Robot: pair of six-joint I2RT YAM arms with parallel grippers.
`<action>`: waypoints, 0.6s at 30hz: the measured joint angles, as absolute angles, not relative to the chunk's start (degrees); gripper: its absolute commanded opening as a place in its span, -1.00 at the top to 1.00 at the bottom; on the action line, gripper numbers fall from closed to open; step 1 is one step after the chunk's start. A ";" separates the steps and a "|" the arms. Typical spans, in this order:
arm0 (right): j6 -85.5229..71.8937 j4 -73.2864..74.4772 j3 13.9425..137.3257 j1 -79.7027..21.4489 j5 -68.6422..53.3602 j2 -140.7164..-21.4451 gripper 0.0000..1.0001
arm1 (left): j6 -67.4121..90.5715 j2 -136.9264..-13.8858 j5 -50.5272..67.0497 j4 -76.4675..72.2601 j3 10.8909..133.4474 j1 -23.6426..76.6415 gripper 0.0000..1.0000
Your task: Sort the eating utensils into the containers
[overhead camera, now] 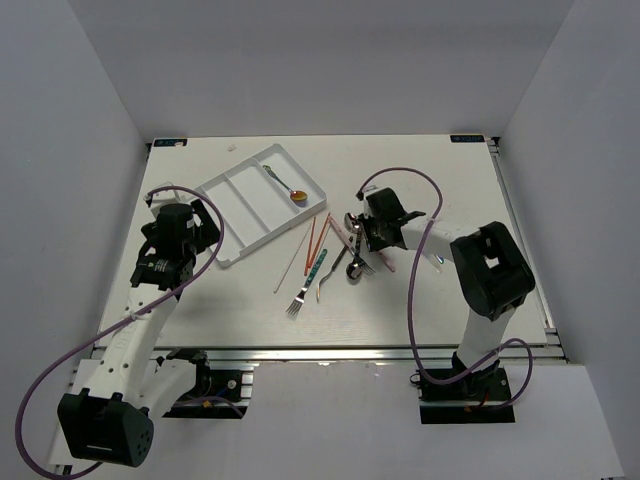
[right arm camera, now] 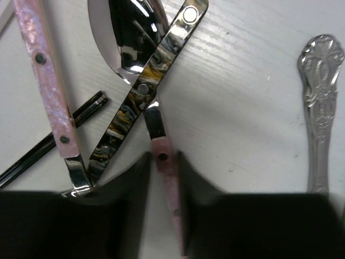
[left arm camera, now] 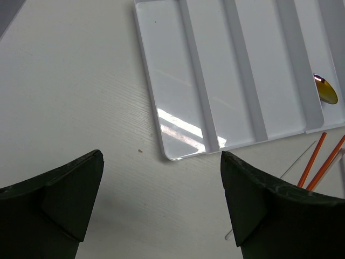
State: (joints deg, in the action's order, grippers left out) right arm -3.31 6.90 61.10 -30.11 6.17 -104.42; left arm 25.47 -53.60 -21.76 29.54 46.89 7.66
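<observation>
The white tray lies at the back left with an iridescent spoon in its right compartment. The other utensils are heaped at mid-table: orange chopsticks, a pale chopstick, a teal-handled fork. My right gripper is down on the heap. In the right wrist view its fingers straddle a pink handle, with a sliver of gap on the left side. My left gripper hangs wide open and empty just short of the tray's near corner.
Around the pink handle lie a marbled black-gold handle, a silver spoon bowl, a second pink handle, a dark thin rod and an ornate silver handle. Orange chopsticks lie right of the tray.
</observation>
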 measured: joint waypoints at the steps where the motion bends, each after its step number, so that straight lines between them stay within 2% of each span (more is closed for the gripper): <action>1: -3.14 7.07 61.36 -30.11 6.66 -104.60 0.72 | 25.47 -53.60 -21.76 29.52 46.89 7.66 -0.96; 3: -3.57 7.33 62.33 -30.15 8.34 -105.25 0.94 | 25.47 -53.60 -21.76 29.52 46.89 7.66 -0.96; 5: -4.10 7.55 62.70 -30.11 10.50 -105.49 1.00 | 25.47 -53.60 -21.74 29.52 46.89 7.64 -0.96; 10: -3.86 10.37 62.35 -31.07 19.86 -104.16 1.00 | 25.47 -53.60 -21.56 29.52 46.89 7.64 -0.96; 18: 2.24 11.51 63.00 -37.32 45.47 -99.46 1.00 | 25.47 -53.60 -21.58 29.52 46.89 7.64 -0.96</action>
State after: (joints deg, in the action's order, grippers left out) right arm 2.24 11.51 63.00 -37.32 45.47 -99.46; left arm 25.47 -53.60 -21.58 29.52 46.89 7.64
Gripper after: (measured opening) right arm 0.125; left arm 0.981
